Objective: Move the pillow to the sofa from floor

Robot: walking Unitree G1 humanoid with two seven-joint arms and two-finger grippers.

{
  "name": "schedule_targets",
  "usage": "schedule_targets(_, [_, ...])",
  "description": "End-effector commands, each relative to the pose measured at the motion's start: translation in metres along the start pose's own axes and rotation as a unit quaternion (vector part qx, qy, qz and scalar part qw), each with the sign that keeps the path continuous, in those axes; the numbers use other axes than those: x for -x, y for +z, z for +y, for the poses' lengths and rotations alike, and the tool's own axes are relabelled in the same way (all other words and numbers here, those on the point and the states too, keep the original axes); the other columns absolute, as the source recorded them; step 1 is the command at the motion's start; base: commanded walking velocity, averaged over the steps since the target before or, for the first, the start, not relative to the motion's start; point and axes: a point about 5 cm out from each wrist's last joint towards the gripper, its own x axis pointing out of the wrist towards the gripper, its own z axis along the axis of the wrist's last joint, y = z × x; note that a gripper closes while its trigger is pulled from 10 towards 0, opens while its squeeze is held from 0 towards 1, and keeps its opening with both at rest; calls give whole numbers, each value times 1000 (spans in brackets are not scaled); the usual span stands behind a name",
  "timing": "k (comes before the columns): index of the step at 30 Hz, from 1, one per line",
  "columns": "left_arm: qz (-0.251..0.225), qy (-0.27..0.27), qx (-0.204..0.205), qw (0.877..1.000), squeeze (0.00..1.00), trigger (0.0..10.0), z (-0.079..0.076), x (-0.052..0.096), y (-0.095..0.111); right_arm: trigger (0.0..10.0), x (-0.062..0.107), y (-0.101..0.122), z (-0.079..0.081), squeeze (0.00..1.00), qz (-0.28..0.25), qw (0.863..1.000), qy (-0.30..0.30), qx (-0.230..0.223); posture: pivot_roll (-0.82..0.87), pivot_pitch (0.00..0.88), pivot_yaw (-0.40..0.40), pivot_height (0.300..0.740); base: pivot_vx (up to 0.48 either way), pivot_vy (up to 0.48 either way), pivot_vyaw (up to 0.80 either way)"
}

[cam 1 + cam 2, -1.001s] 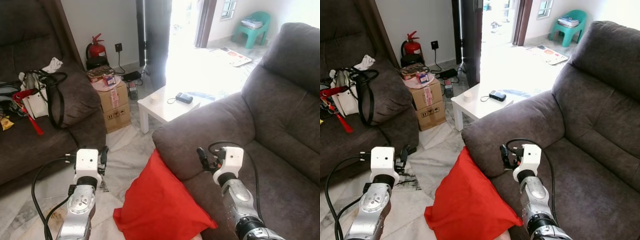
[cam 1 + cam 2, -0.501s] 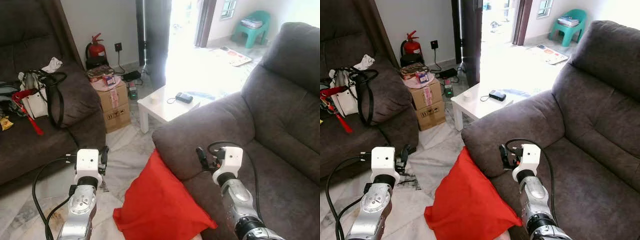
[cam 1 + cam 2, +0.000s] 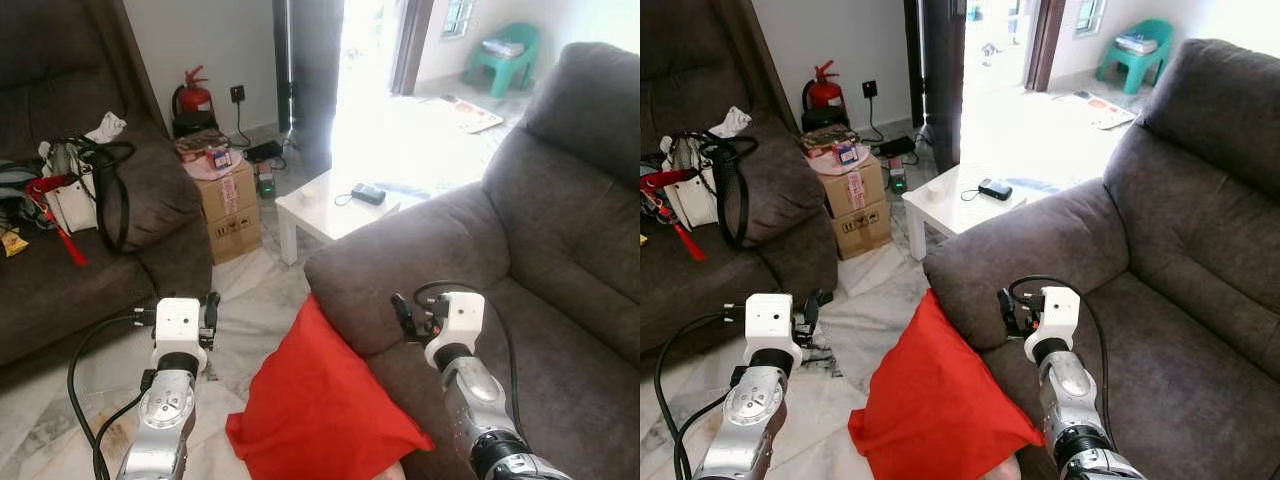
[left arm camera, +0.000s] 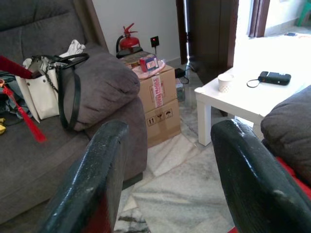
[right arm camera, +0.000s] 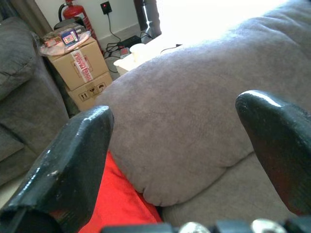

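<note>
The left gripper [image 4: 167,179] is held out over the marble floor [image 3: 255,290], its 2 black fingers [image 4: 95,179] spread wide with nothing between them. The right gripper [image 5: 182,160] is raised over the seat of the sofa [image 3: 560,230], just beside the armrest, and its 2 fingers [image 5: 73,165] are also spread wide and hold nothing.

Between the 2 arms, the red pillow [image 3: 320,400] stands tilted on the floor, leaning with its upper corner against the front of the sofa's armrest. Neither gripper touches it.

Beyond the armrest stands a small white table [image 3: 330,212] that carries a dark case with a cord [image 3: 367,194] and a white cup [image 4: 224,82]. Beside it, 2 stacked cardboard boxes [image 3: 228,208] hold small packets on top, and a red fire extinguisher [image 3: 193,98] stands by the wall behind them. A second dark sofa [image 3: 90,260] on the robot's left carries a white handbag [image 3: 72,200] with black straps. A teal chair [image 3: 503,55] stands in the bright room past the doorway.
</note>
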Motion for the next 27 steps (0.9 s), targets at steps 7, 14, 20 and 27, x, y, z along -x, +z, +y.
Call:
schedule_targets(7, [0, 3, -6, 1000, 0, 10000, 0, 1, -1, 10000, -3, 1, 3, 0, 8, 1000, 12, 6, 76, 33, -23, 688, 0, 0, 0])
schedule_targets(14, [1, 2, -6, 1000, 0, 10000, -1, 2, -2, 10000, -3, 1, 5, 0, 10, 1000, 18, 13, 76, 32, -23, 643, 0, 0, 0])
schedule_targets(20, [2, 1, -7, 1000, 0, 10000, -2, 1, -2, 10000, -2, 0, 3, 0, 8, 1000, 15, 18, 76, 29, -24, 643, 0, 0, 0])
schedule_targets(27, [2, -1, -7, 1000, 0, 10000, -3, 1, -2, 10000, -2, 0, 2, 0, 10, 1000, 15, 17, 74, 28, -25, 643, 0, 0, 0])
